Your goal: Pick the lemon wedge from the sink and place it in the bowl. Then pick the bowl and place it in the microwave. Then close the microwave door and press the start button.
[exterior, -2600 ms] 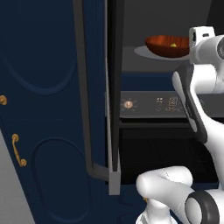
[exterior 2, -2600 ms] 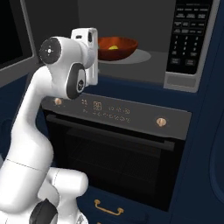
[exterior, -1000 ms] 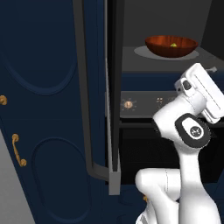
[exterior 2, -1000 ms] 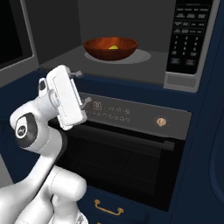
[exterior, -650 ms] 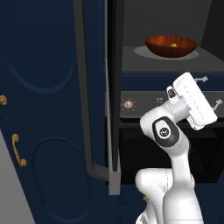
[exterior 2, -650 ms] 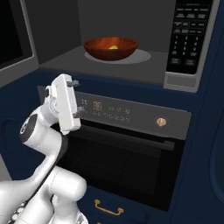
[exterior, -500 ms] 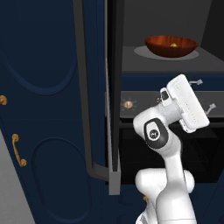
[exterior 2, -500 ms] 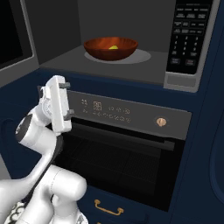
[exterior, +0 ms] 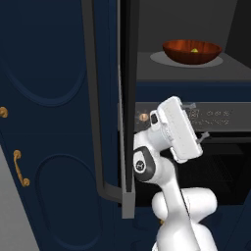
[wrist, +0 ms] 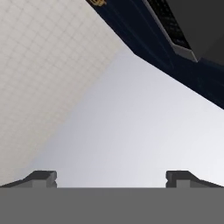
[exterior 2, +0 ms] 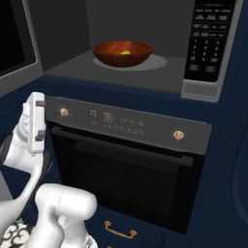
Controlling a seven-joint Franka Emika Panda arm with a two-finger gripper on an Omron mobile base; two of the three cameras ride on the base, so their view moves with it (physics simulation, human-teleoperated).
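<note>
Left base view: the bowl [exterior: 191, 51] sits inside the microwave [exterior: 186, 73], on the grey cavity floor, with the lemon wedge [exterior: 194, 50] showing yellow inside it. The microwave door [exterior: 126, 103] stands swung wide open, seen edge-on, its long axis upright, running from the top of the picture down past my wrist. My hand hangs below the cavity, in front of the oven [exterior: 215, 142], with the door's edge just to my left. As I judge it, the coming move turns on that: I must get to the door's far side and push it right, toward the cavity.

Right base view: the bowl [exterior 2: 122, 52] rests toward the back of the cavity with the wedge [exterior 2: 126, 52] in it. The microwave's keypad [exterior 2: 209, 41] rises on the right; the start button is too small to pick out. The oven's control strip [exterior 2: 121, 120] and dark glass lie below. My hand is at the far left, level with that strip.

Hand view: my fingers [wrist: 111, 178] point up and away at pale wall and ceiling, a navy cabinet [wrist: 144, 43] at the top. The two tips stand wide apart with nothing between them.
</note>
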